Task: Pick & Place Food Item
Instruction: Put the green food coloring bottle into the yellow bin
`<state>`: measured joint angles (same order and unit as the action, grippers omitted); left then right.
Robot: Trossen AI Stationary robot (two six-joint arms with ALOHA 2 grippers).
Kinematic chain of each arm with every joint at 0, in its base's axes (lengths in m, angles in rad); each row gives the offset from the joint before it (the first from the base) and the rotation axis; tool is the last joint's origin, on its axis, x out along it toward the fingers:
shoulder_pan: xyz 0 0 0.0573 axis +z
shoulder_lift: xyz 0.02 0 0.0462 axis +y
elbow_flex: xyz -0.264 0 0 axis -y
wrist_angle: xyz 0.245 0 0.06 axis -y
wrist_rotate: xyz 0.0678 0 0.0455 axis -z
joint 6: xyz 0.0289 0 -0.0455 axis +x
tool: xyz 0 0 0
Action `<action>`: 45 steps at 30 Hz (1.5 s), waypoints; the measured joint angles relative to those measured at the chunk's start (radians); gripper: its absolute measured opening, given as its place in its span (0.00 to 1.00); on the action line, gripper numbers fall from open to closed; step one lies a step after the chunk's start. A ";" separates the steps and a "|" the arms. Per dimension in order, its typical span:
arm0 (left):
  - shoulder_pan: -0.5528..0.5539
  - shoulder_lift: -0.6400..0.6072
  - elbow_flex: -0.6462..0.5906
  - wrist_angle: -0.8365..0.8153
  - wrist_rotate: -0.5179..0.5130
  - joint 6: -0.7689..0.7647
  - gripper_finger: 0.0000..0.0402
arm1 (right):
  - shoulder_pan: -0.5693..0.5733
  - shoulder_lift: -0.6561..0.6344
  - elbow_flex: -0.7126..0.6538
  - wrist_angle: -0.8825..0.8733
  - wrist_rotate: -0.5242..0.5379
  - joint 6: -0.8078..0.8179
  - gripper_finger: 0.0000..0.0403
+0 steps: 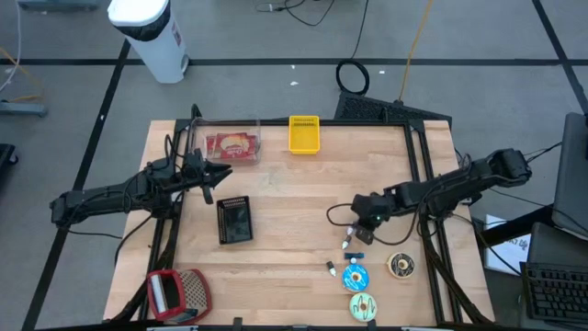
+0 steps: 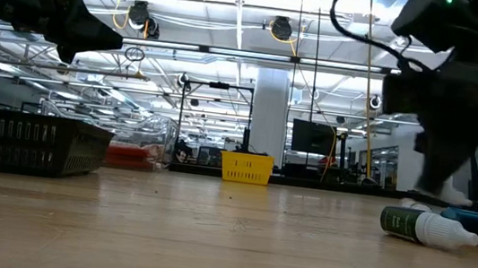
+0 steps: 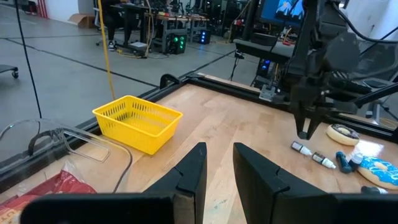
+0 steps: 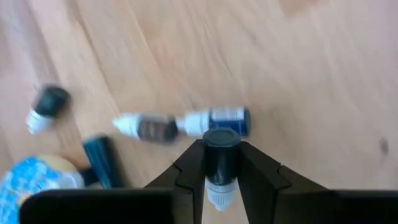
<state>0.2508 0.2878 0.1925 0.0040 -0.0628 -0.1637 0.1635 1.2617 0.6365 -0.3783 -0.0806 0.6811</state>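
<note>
Clamped between the fingers of the right gripper (image 4: 221, 163), lower centre of the right wrist view, a small dark-capped bottle (image 4: 221, 155) is held — evidently lifted from the cluster of bottles (image 1: 347, 244) at the table's lower right. That grip is hidden in the high view, where only the arm over the spot is seen. Nearby doughnuts (image 1: 356, 276) lie untouched. The left gripper (image 3: 217, 168) is held idle at the left, fingers narrowly apart, empty — a yellow basket (image 3: 138, 123) is seen ahead.
</note>
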 joint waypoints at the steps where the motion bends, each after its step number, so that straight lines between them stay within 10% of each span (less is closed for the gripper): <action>1: 0.000 0.000 0.000 0.000 0.000 0.000 0.20 | -0.007 -0.003 0.000 0.022 0.000 -0.020 0.17; 21: 0.000 0.000 0.000 0.000 0.000 0.000 0.20 | -0.152 0.005 0.000 0.578 0.002 -0.451 0.16; 34: 0.000 0.000 0.000 0.000 0.000 0.000 0.20 | -0.288 0.245 0.001 1.169 0.003 -0.565 0.16; 45: 0.000 0.000 0.000 0.000 0.002 -0.001 0.20 | -0.452 0.346 0.197 1.060 0.000 -0.550 0.15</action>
<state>0.2508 0.2876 0.1927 0.0037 -0.0609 -0.1642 -0.2882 1.6081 0.8332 0.6822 -0.0811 0.1308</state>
